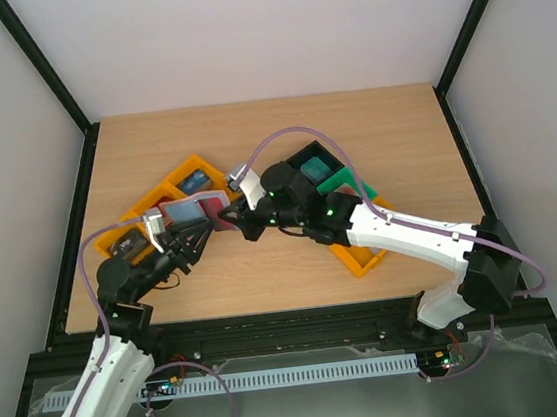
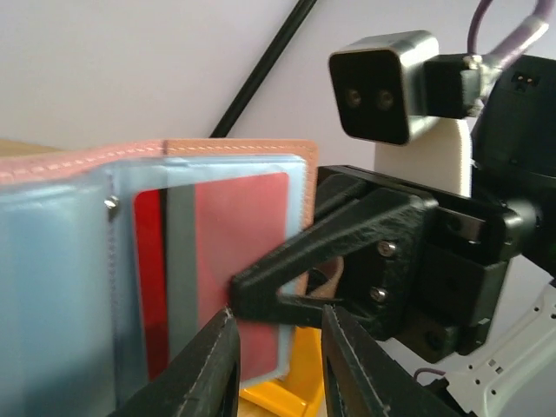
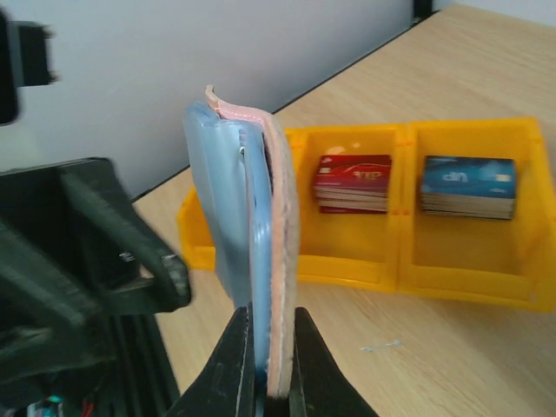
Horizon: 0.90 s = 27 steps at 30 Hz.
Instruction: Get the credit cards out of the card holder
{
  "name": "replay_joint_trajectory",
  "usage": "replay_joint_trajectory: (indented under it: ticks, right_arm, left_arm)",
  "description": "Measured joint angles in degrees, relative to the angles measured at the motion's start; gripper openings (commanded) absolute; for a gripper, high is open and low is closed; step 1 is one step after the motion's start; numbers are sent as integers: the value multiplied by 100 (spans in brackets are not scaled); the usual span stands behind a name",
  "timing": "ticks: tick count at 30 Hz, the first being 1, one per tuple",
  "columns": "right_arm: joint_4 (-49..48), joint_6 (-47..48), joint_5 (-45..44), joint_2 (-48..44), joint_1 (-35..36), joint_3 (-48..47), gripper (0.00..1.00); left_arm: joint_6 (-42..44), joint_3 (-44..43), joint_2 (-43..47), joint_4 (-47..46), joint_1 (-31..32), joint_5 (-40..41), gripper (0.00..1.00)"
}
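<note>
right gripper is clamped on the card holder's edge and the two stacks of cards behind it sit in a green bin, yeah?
Only the bin colour is wrong: it is orange, not green. In the right wrist view the right gripper is clamped on the card holder, and the red stack and blue stack behind it sit in an orange bin.

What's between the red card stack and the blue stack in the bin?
The yellow bin's divider wall, seen in the right wrist view.
</note>
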<state>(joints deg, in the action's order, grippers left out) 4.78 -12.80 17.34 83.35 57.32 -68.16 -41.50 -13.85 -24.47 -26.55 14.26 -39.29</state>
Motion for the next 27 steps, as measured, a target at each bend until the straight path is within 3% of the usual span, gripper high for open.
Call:
replay_joint_trajectory:
  ticks: [9, 27]
  right_arm:
    - [-295, 205, 861, -9, 13, 39, 2]
    - [-487, 570, 1663, -391, -61, 271, 2]
  left_arm:
    - [-177, 153, 168, -96, -20, 181, 24]
    - [2, 155, 435, -153, -203, 83, 22]
